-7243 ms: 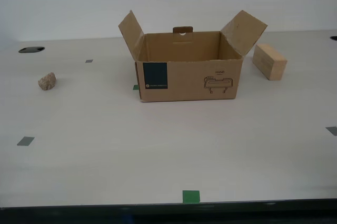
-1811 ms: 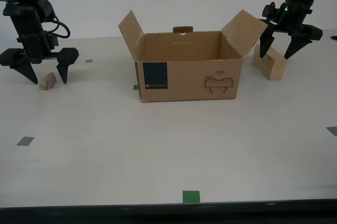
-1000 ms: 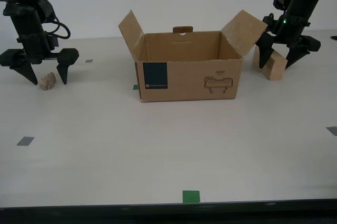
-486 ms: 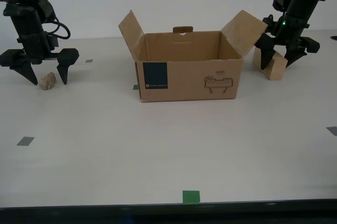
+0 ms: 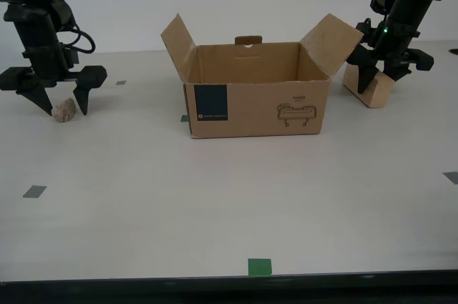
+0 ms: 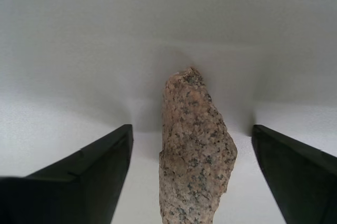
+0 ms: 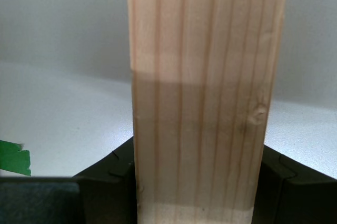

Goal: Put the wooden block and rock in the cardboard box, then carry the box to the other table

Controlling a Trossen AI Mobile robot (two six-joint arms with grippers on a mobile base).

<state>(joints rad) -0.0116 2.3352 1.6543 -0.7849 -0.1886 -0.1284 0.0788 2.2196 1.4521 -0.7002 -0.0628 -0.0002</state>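
The cardboard box [image 5: 257,107] stands open in the middle of the table, flaps up. At the exterior view's right, the wooden block [image 5: 379,94] [image 7: 205,76] rests on the table beside the box. My first gripper [image 5: 381,84] [image 7: 197,153] is down over the block, both fingers pressed against its sides. At the exterior view's left lies the rock [image 5: 64,109] [image 6: 195,155]. My second gripper [image 5: 61,112] [image 6: 190,132] straddles it, open, with a gap on each side. The other table is out of view.
A green tape square [image 5: 260,267] sits near the table's front edge. Grey marks [image 5: 33,191] lie at the exterior view's left and right edges. A green scrap [image 7: 13,156] shows beside the block. The box's right flap [image 5: 330,43] leans out close to my first arm.
Both arms came into view and dropped over their objects. My first gripper narrowed from wide open onto the block, which shifted slightly. My second gripper's fingers have drawn in a little around the rock.
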